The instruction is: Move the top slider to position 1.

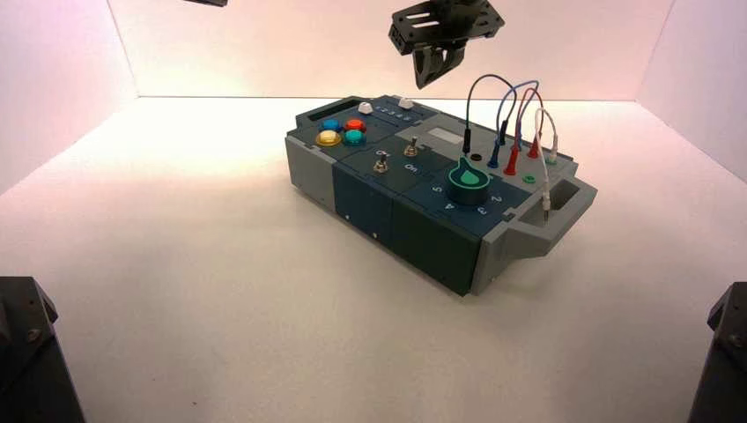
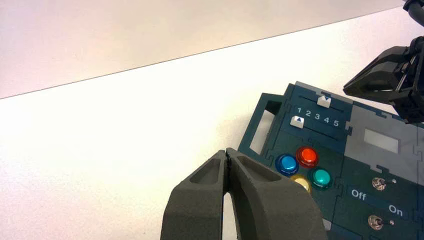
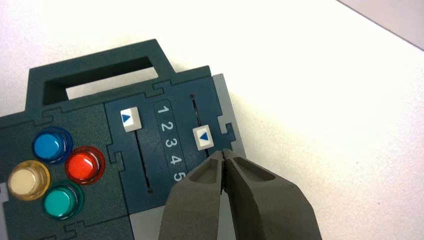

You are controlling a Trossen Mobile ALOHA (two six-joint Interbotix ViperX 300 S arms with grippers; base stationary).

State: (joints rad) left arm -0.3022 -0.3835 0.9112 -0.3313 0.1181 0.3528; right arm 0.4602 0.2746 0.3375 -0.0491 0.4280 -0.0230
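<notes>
**Right gripper poised behind top slider, push toward 1 not yet made**

The top slider [image 3: 203, 137], a small white blocky knob with a blue triangle, sits in the track along the far edge of the dark blue slider panel [image 3: 150, 150]. In the right wrist view it stands level with about the printed 3 of the numeral row, so it is short of position 1 [image 3: 163, 109], the white digit at the handle end of that row. A second white slider [image 3: 130, 120], in the track nearer the buttons, is beside the 1 already.

The right gripper [image 3: 224, 156], dark grey, fingers clenched together with nothing between them, hovers with its tip just beside the top slider on the 5 side. Whether it touches the knob I cannot tell.

The left gripper [image 2: 227, 155], also clenched and empty, hangs off the box's handle end, near the four round push buttons [image 2: 302, 167] in blue, red, yellow and green.

Risks, as I judge them: the narrow closed tip could ride over or slip off the small knob; a hard shove could shift the unclamped grey-and-blue box [image 1: 440, 189]; drifting sideways could disturb the other slider.
</notes>
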